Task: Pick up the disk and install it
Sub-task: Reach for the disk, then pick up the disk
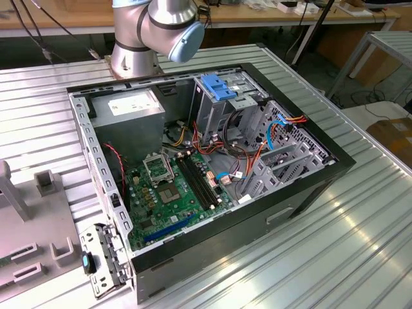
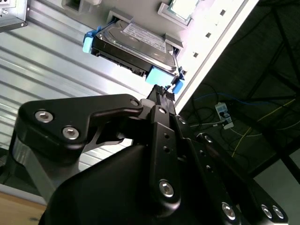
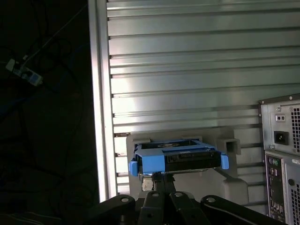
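Observation:
The disk is a grey metal drive with a pale label and bright blue rails. It lies in a slot of a pale grey holder plate on the ribbed metal table. In the first wrist view the disk shows its blue end face. My gripper is just short of that blue end, shut with nothing between its fingers. In the second wrist view the gripper has its ribbed tip close to the disk's blue corner.
The open computer case lies on the table with its green motherboard exposed. A tall metal drive cage with a blue bracket stands at the case's far side. The arm's base is behind it. Grey fixtures stand at the exterior view's left. The table edge runs beside the disk.

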